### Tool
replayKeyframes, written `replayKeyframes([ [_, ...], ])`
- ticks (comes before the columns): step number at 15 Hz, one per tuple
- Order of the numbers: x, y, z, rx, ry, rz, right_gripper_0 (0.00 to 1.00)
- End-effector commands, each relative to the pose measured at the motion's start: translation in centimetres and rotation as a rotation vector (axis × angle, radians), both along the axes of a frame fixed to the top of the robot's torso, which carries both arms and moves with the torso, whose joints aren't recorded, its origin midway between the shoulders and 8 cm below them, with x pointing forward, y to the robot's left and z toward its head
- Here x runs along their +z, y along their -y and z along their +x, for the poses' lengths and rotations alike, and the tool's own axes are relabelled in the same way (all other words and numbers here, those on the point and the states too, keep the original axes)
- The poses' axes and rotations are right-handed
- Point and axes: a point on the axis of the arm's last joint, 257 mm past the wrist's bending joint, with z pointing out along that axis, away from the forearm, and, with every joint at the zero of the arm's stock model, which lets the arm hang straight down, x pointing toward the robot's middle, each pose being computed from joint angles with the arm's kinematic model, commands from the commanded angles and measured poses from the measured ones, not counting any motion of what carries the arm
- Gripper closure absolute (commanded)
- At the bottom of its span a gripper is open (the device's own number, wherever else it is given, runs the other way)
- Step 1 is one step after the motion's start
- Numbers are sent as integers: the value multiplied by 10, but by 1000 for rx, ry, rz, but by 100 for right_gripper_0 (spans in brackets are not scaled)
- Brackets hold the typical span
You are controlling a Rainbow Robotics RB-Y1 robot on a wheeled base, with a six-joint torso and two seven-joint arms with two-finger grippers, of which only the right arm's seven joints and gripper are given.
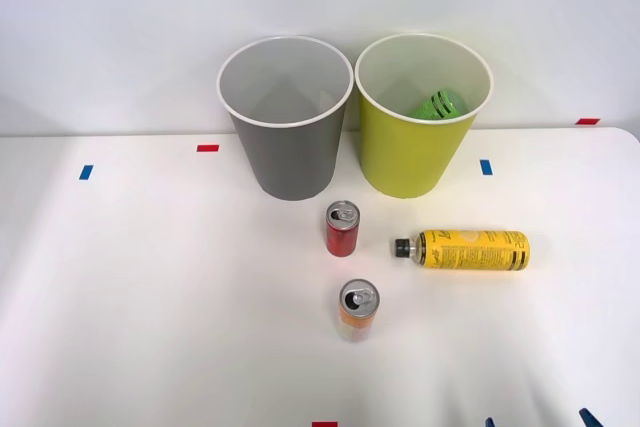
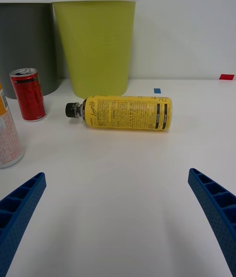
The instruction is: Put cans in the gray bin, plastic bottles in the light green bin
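- Right gripper (image 2: pixel 118 223), two blue ribbed fingers: spread wide, nothing between them, one finger (image 2: pixel 19 210) at each lower corner of the wrist view. In the front view only the blue tips (image 1: pixel 588 417) show, at the table's near edge on the robot's right.
- Arm pose, judged: held low and level over the white table (image 1: pixel 150 297), wrist pointed forward at the bottle's side, well short of it; no contact with anything.
- Yellow-labelled clear plastic bottle with black cap and black lettering (image 2: pixel 125 112): lies on its side straight ahead of the gripper, cap toward the robot's left, in front of the light green bin and apart from it. Handling, judged: light, thin wall that gives under a squeeze, round so it may roll; best taken across the middle of the labelled body, clear of the narrow neck.
- Small slim red can with silver top (image 1: pixel 342 228): upright, to the left of the bottle's cap, in front of the gap between the bins. Stiff, smooth, easily tipped.
- Small slim orange-yellow can with silver top (image 1: pixel 358 310): upright, nearer the robot than the red can. Same handling.
- Tall tapered yellow-green bin with white rim (image 1: pixel 415 152): at the table's far side, right of the gray one.
- Bright green plastic bottle (image 1: pixel 440 105): already inside that bin.
- Tall tapered gray bin with white rim (image 1: pixel 288 152): just beside the green bin; no can visible inside.
- Blue (image 1: pixel 486 167) and red (image 1: pixel 207 148) tape marks on the table.
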Motion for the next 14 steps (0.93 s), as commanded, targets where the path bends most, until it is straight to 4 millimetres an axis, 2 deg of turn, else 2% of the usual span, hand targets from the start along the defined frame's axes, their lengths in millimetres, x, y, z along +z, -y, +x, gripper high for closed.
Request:
replayKeyframes([
  [1, 0, 0, 0, 0, 0, 0, 0],
  [14, 0, 0, 0, 0, 0, 0, 0],
])
